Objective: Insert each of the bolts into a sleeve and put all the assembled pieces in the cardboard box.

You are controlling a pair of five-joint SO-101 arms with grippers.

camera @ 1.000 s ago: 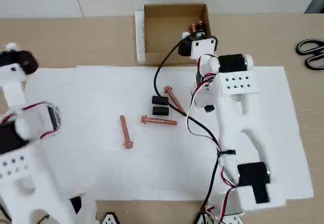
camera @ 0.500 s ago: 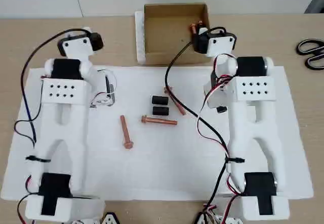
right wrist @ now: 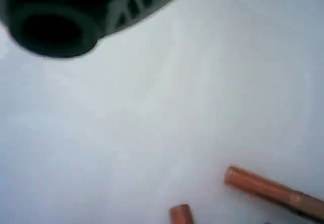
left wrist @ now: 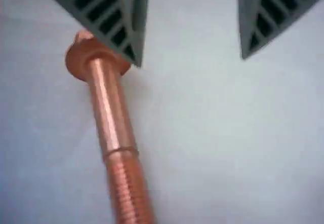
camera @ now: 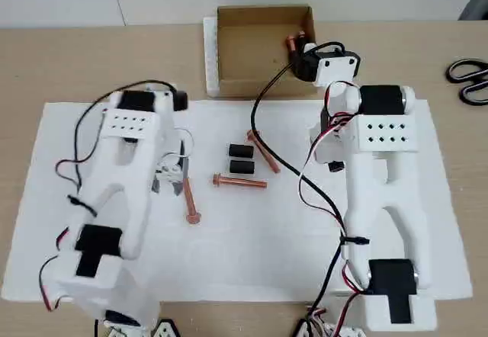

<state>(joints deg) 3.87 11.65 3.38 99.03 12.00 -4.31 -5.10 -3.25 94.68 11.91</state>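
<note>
The left wrist view showed the left gripper [left wrist: 190, 57] spread wide, with the bolt [left wrist: 111, 112] flat on the white sheet [camera: 252, 253], its head at one fingertip. In the right wrist view the right gripper [camera: 329, 162] clasped a black sleeve [right wrist: 50, 29]. From above, two loose sleeves [camera: 241, 151] and two further bolts [camera: 239, 181] lay mid-sheet. The cardboard box [camera: 229, 47] stood near the worktop's far edge and scissors [camera: 469, 78] lay at its right edge.
</note>
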